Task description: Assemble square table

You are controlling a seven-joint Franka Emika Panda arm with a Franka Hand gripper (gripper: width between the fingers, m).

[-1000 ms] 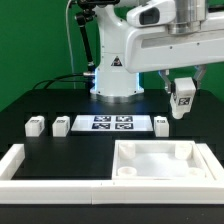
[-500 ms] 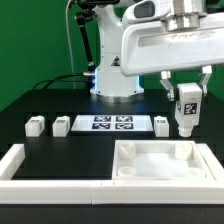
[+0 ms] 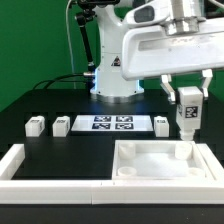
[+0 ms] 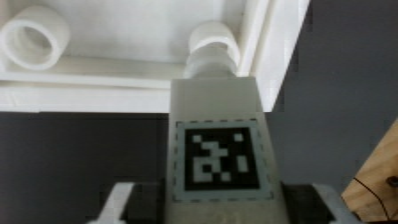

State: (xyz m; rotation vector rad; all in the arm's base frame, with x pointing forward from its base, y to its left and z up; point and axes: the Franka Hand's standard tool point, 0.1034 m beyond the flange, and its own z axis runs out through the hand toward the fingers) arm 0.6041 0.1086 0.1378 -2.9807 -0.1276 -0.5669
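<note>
Upright leg (image 3: 187,113) over tabletop (image 3: 160,162) corner, marker board (image 3: 106,123) behind — loose legs (image 3: 36,126) flanking it

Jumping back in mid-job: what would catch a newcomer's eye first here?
The gripper holding a tagged white leg upright over the near corner socket of the tabletop, at the exterior view's right. Next, three loose legs flank the marker board: two on the exterior view's left, one on the right.
</note>
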